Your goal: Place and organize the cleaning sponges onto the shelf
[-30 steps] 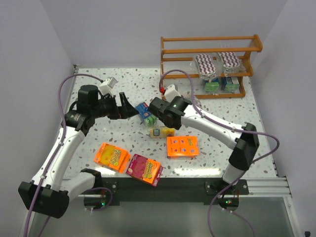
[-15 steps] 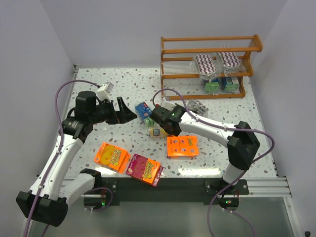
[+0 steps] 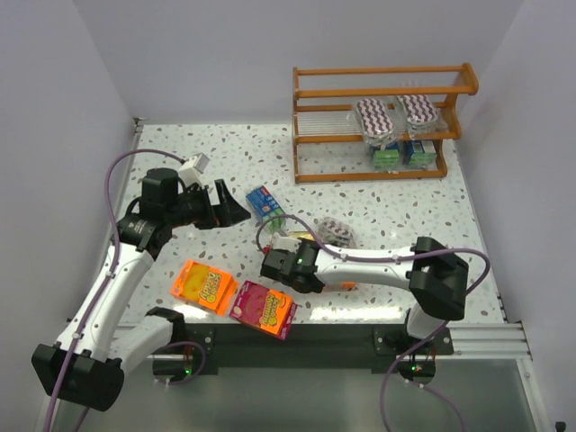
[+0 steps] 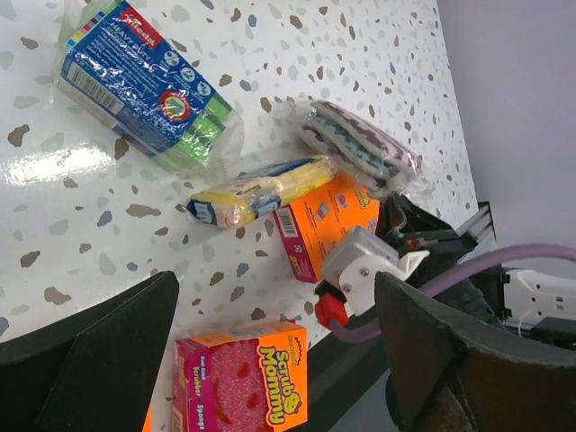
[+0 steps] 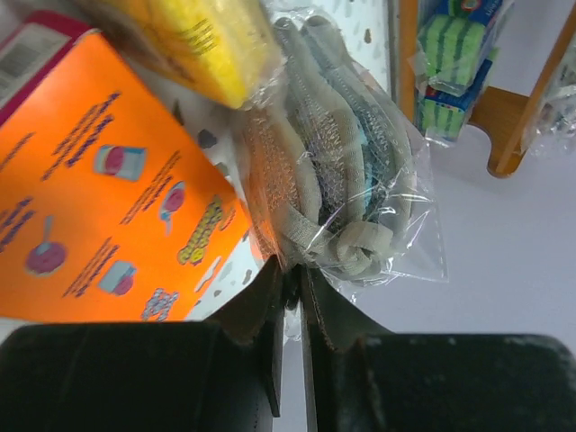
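Observation:
My right gripper (image 5: 292,279) is shut on the edge of the clear wrap of an oval pad (image 5: 333,180), which lies mid-table (image 3: 335,231) beside the yellow block (image 5: 198,36). The right gripper (image 3: 318,247) sits low over the table. My left gripper (image 3: 231,209) is open and empty, left of a blue-and-green pack (image 3: 265,205). The left wrist view shows that pack (image 4: 144,85), the yellow block (image 4: 256,189) and the oval pad (image 4: 360,148). The wooden shelf (image 3: 385,70) stands at the back right with two zigzag pads (image 3: 376,117) and blue-green packs (image 3: 400,155) on it.
An orange box (image 5: 99,180) lies under my right wrist. A pink Scrub Mommy box (image 3: 264,308) and an orange pack (image 3: 204,285) lie near the front edge. Walls close the left, back and right. The right arm (image 3: 378,261) stretches across the front.
The right arm has swung toward the near edge, dragging the oval pad from mid-right toward the front centre and covering the orange box. The left gripper has barely moved.

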You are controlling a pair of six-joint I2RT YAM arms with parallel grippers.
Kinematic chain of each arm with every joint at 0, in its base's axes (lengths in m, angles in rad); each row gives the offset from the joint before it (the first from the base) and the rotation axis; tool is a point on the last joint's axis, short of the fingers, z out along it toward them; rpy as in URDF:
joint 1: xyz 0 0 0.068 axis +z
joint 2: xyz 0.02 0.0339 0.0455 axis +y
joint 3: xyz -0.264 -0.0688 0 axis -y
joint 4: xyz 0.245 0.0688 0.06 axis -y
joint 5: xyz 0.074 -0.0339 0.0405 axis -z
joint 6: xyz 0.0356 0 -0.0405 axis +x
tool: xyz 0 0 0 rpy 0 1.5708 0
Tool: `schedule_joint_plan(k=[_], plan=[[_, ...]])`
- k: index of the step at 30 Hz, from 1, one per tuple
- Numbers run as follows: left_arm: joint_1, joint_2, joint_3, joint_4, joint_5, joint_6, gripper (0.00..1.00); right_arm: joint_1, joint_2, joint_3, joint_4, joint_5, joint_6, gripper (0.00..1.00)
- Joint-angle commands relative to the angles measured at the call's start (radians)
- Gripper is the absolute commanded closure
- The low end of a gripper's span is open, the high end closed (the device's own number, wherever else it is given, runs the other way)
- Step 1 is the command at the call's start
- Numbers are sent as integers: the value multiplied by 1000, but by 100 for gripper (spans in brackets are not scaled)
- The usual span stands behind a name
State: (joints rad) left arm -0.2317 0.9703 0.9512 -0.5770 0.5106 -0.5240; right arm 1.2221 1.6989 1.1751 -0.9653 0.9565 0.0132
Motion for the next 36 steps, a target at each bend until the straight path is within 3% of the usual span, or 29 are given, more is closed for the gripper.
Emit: schedule_joint_plan(k=[1, 2, 3, 5, 6, 8, 9, 11, 16, 18, 19, 20, 22, 26, 36], plan=[[-4, -2, -2, 32, 3, -7, 4, 53, -25, -34, -12, -65, 82, 84], [-4, -2, -2, 31, 3, -5, 4, 83, -27, -40, -18, -73, 91, 78], [-4, -2, -3, 29, 3, -4, 4, 94, -30, -46, -36, -78, 117, 67], [-4, -4, 1, 25, 3, -1, 4, 111, -30, -45, -71, -62, 160, 58], [-4, -7, 1, 23, 2, -1, 4, 114, -38, -23, -99, -58, 209, 45], [-4, -5, 0, 22, 3, -1, 4, 113, -48, 7, -136, -42, 263, 33], [-4, -5, 0, 22, 3, -1, 4, 113, -59, 39, -160, -23, 321, 14], [-4, -2, -3, 25, 6, -1, 4, 113, -113, 70, -156, -47, 338, 5], [-6, -1, 1, 14, 6, 5, 3, 99, -278, 139, -125, -221, 505, 4], [-4, -7, -8, 19, 5, 1, 4, -2, -315, 138, -142, -310, 670, 4], [-4, -10, -12, 23, 6, -2, 4, -59, -335, 126, -133, -452, 717, 5], [-4, -8, -17, 28, 9, -5, 3, -178, -390, 69, -81, -532, 760, 9], [-6, -7, -28, 40, 20, -10, 3, -272, -470, -17, 23, -687, 882, 11], [-4, 4, -20, 42, 31, -10, 3, -409, -633, -207, 254, -763, 1158, 22], [-4, -15, -22, 19, 16, 4, 3, -450, -720, -357, 412, -831, 1667, 20]])
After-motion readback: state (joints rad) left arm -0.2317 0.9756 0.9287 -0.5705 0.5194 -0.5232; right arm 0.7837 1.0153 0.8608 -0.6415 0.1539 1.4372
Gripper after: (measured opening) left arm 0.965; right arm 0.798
